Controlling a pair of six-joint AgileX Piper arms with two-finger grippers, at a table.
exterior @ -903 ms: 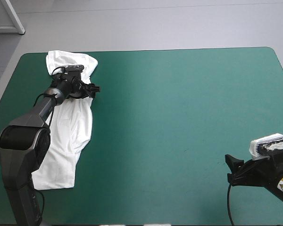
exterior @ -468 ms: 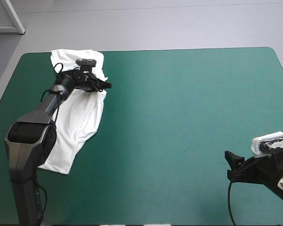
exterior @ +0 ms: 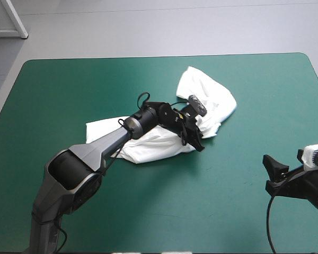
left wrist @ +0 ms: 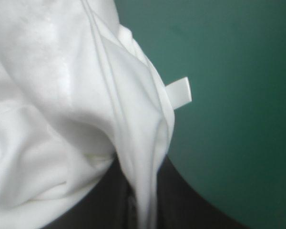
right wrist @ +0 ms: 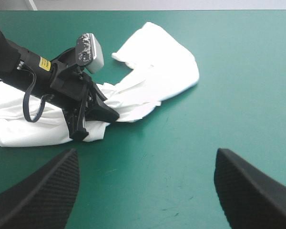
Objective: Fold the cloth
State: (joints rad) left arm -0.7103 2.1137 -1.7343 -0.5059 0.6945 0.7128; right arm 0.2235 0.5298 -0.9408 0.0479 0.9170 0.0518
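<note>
The white T-shirt (exterior: 159, 140) lies crumpled across the middle of the teal-green table, with a fuller lobe (exterior: 209, 98) toward the far right. My left gripper (exterior: 195, 142) reaches over it and is shut on a fold at its near edge. In the left wrist view the white cloth (left wrist: 62, 95) rises from between the black fingers (left wrist: 181, 202), and a small white label (left wrist: 179, 91) sticks out of it. My right gripper (exterior: 270, 174) hovers open near the front right corner, well apart from the T-shirt (right wrist: 157, 71). From there the left gripper (right wrist: 96, 125) shows ahead.
Bare teal-green cover (exterior: 244, 211) lies between the T-shirt and my right gripper. The table's left part (exterior: 42, 95) lies partly under my left arm. A white post (exterior: 16, 21) stands beyond the far left corner.
My left gripper has shut on the T-shirt and swept it from the far left corner to the table's middle. The right gripper shifted slightly to the right and stayed open.
</note>
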